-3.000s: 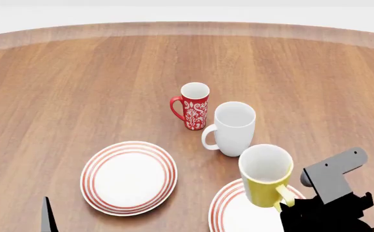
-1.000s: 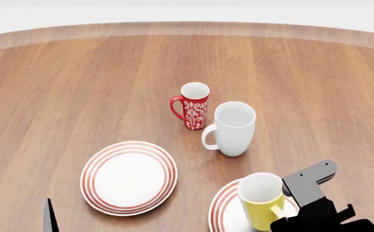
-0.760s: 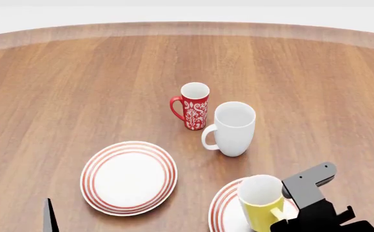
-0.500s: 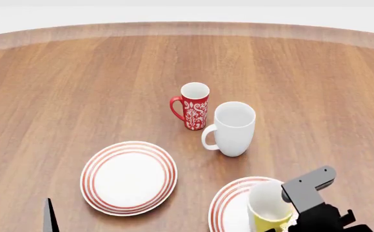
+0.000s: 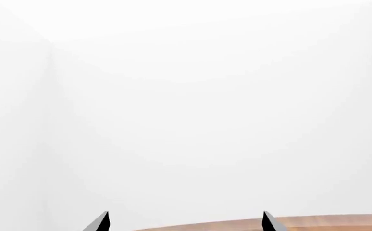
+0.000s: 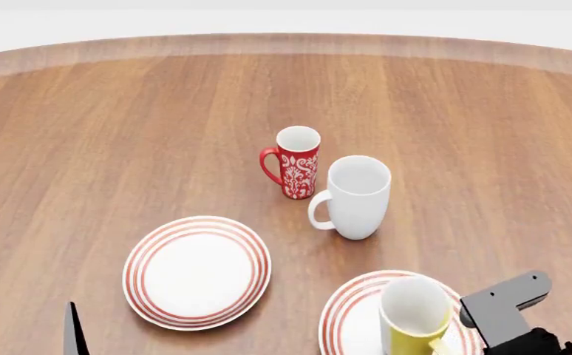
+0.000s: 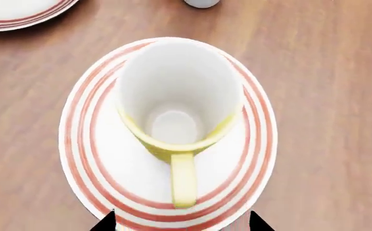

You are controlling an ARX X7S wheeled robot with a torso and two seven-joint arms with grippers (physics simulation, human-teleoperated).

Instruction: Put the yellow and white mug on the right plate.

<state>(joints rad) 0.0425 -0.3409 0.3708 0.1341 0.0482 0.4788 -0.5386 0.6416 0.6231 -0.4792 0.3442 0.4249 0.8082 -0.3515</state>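
1. A round wooden tabletop [image 6: 118, 126] fills the head view.
2. The yellow and white mug [image 7: 176, 110] stands upright on the right plate [image 7: 86, 163].
3. The right wrist view shows the right gripper [image 7: 180, 222] released, its tips clear of the mug's handle.
4. The left gripper [image 5: 184, 222] is spread, holding nothing.

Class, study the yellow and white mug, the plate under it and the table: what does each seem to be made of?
Yellow and white mug: probably glazed ceramic, smooth with thick walls. Right plate: likely glazed ceramic too, white with painted red rings. Table: looks like wood, showing brown grain, though it might be veneer.
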